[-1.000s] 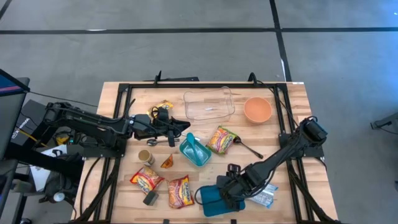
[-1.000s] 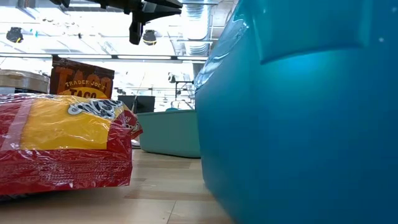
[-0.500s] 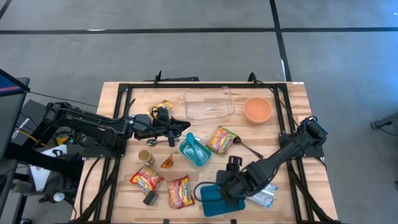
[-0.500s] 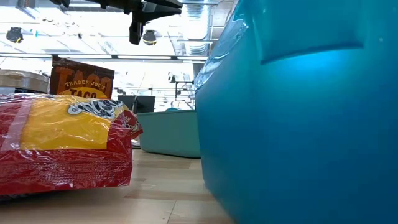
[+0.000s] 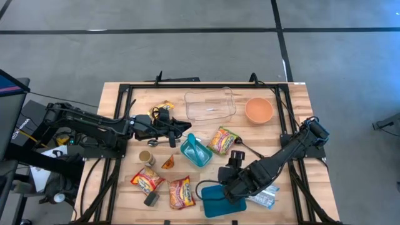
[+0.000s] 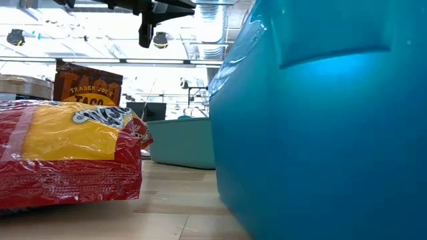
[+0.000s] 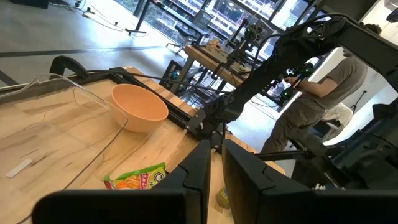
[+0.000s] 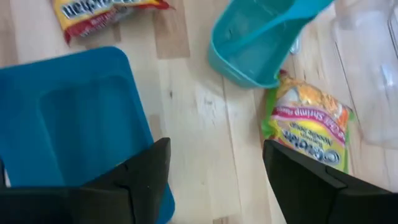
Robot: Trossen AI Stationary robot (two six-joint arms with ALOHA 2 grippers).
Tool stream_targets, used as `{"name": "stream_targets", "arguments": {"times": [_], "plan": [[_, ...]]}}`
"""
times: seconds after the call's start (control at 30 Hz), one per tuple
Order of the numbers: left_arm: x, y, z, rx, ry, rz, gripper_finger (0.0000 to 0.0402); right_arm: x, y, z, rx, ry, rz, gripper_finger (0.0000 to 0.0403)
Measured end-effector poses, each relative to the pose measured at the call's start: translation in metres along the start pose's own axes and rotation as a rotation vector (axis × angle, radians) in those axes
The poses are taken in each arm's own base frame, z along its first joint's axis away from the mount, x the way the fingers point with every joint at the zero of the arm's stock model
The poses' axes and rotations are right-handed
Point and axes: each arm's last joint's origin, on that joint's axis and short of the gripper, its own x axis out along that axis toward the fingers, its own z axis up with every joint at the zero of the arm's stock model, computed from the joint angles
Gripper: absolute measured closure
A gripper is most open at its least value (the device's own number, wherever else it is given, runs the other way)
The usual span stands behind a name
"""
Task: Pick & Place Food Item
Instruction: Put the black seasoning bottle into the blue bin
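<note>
While flat, shrimp noodle packet (image 5: 224, 140) long-axis diagonal.

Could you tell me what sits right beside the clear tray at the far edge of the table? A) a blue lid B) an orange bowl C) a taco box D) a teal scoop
B: in the high view the orange bowl stands just to the side of the clear tray along the table's far edge.

Robotics lab: more arm rigs (image 7: 292, 56).
</note>
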Motion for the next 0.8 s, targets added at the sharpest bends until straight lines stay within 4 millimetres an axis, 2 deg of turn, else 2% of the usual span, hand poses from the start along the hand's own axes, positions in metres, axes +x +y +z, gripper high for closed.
{"name": "stream_targets", "arguments": {"times": [0.27,0.47,0.8], "plan": [[0.0,0.0,0.0,0.0,-0.001,0.001,0.0366,0.0,0.007,0.011,-0.054,-0.098,0.08,0.0152],[0.0,0.0,0.0,0.0,-0.003,0.004,0.0366,-0.001,0.012,0.015,-0.043,-0.099,0.192,0.0152],[0.0,0.0,0.0,0.0,-0.002,0.004,0.0366,0.0,0.01,0.016,-0.038,-0.098,0.186,0.0152]]}}
